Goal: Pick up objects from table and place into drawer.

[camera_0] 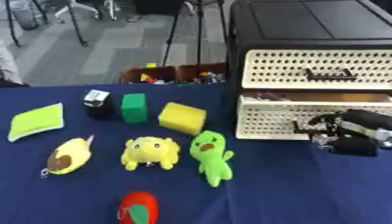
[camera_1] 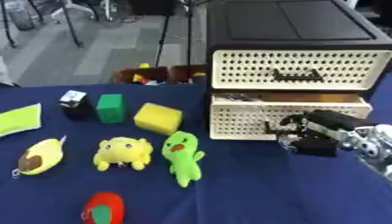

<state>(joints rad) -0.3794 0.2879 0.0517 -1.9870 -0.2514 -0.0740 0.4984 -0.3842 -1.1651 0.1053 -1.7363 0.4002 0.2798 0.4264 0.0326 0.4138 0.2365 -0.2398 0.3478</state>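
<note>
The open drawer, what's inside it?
The lower drawer is pulled out. Over its front wall only a dark shape at the left and some orange-brown show; the wall hides everything deeper.

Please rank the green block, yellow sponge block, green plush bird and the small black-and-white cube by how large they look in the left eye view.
1. Green plush bird, though it lies nearest the camera of the four.
2. Yellow sponge block.
3. Green block, clearly smaller than the sponge.
4. Black-and-white cube, smallest.

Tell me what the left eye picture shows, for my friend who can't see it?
The robot's right hand reaches at the pulled-out lower drawer of a cream cabinet. Plush toys and foam blocks lie on the blue table, including a green plush bird.
</note>
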